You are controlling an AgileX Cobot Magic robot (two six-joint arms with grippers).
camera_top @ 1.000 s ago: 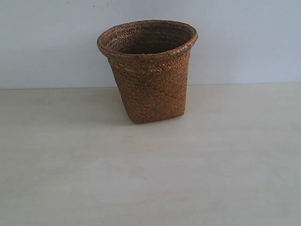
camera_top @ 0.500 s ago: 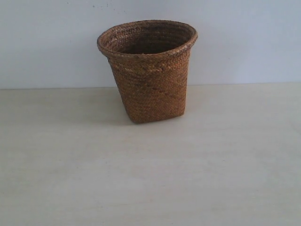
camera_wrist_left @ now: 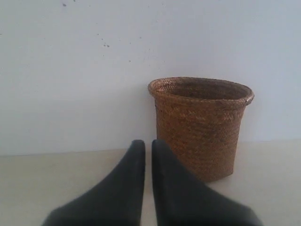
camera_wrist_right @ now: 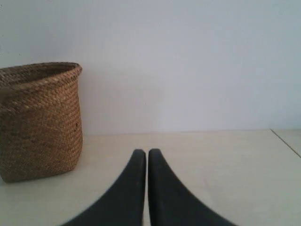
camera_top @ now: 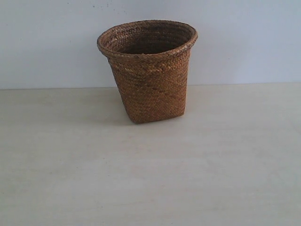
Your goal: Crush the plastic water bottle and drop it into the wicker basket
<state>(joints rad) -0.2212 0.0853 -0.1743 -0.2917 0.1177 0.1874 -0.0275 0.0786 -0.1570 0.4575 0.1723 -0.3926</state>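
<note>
Centrally, toward 12 o'clock on the pale bench (camera_top: 150, 188), the wicker basket (camera_top: 149, 80) is set upright, close to a plain white wall (camera_top: 244, 42), its braided rim open upward. The left jaws are held pressed almost together, with nothing pinched between them. The right jaws are likewise pressed together on nothing. The basket is touched by neither.

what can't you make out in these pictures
- Exterior view: the floor of the wicker basket is hidden by its own wall, so whether the plastic water bottle lies inside cannot be told.
- Right wrist view: part of the basket is cut off by the picture's edge.
- Wrist views: the bases of the left claw and right claw are cut off.
</note>
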